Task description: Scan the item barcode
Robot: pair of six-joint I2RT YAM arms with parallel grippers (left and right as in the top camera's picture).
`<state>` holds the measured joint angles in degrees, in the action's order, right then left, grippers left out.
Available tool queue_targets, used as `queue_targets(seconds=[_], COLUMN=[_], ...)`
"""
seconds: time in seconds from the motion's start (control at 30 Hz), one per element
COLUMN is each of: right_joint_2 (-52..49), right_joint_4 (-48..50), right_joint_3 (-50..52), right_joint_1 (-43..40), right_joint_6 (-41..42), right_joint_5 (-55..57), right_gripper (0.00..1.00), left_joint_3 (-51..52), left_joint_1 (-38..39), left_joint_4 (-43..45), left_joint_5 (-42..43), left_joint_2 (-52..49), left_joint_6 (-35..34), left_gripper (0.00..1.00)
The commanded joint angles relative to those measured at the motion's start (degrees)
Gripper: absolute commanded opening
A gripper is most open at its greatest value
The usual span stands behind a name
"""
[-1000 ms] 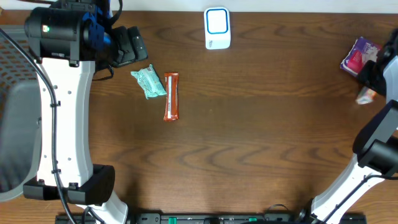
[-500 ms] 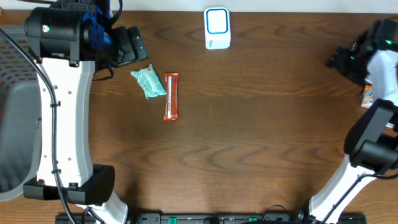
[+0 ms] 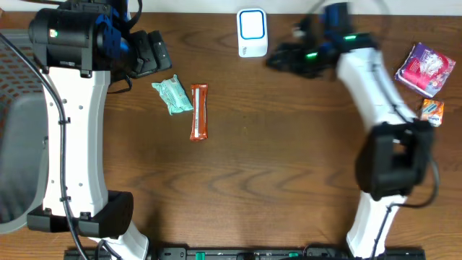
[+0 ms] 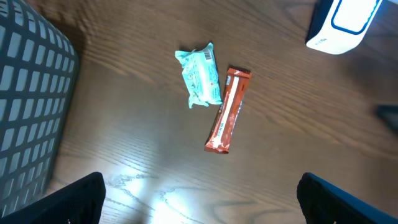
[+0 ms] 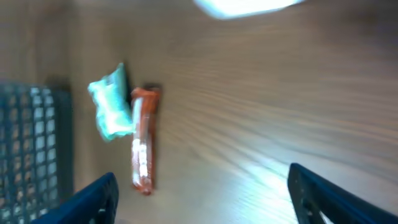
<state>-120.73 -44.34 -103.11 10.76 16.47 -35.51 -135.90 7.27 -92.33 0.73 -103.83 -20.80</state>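
Observation:
A white scanner with a blue outline stands at the back middle of the table; its corner shows in the left wrist view. A green packet and an orange bar lie side by side left of centre, seen again as the packet and bar. My left gripper hovers open and empty behind them. My right gripper, blurred, is open and empty just right of the scanner, looking toward the packet and bar.
A purple packet and a small orange item lie at the far right edge. A grey mesh basket stands off the table's left side, also in the right wrist view as a dark grid.
My right arm has swung from the far right edge leftward along the back of the table to beside the scanner, uncovering the purple packet. The left arm has not moved.

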Motion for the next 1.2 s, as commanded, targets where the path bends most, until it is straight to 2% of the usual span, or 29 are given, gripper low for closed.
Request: queue_targets(seconds=[0.0,0.3,0.57,0.7,0.77,0.83,0.93,0.97,1.17], right_joint_2=[-4.9,-11.1,-16.4,-19.2,-20.0,-20.2,-20.2,-20.2,-19.6], right_joint_4=[3.8,12.4,16.1,16.5,16.6,16.4,16.8,17.4,17.9], right_joint_3=[-0.2,-0.2,-0.2,-0.2,-0.2,-0.2,-0.2,-0.2,-1.6], right_joint_1=[6.3,18.0,21.4,22.7,23.1,23.1,23.0,22.9,21.8], right_joint_6=[8.1,14.9,18.1,20.2,20.2,20.1,20.1,19.6,16.5], right_joint_5=[-2.6,-0.8,0.7,0.7,1.0,2.3,4.6,4.6,6.5], right_gripper=[0.75,0.72,0.66,0.60,0.53,0.37,0.07,0.01,0.01], left_joint_3=[-0.1,-0.1,-0.1,-0.1,-0.1,-0.1,-0.1,-0.1,-0.1], left_joint_1=[-0.2,-0.2,-0.2,-0.2,-0.2,-0.2,-0.2,-0.2,-0.2], left_joint_4=[-4.4,-4.4,-4.4,-4.4,-4.4,-4.4,-4.4,-4.4,-4.4], left_joint_5=[-0.3,-0.3,-0.3,-0.3,-0.3,-0.3,-0.3,-0.3,-0.3], left_joint_2=[-0.3,-0.3,-0.3,-0.3,-0.3,-0.3,-0.3,-0.3,-0.3], left_joint_6=[0.1,0.1,0.1,0.1,0.1,0.1,0.1,0.1,0.1], left_gripper=[0.98,0.98,0.98,0.98,0.98,0.98,0.98,0.98,0.98])
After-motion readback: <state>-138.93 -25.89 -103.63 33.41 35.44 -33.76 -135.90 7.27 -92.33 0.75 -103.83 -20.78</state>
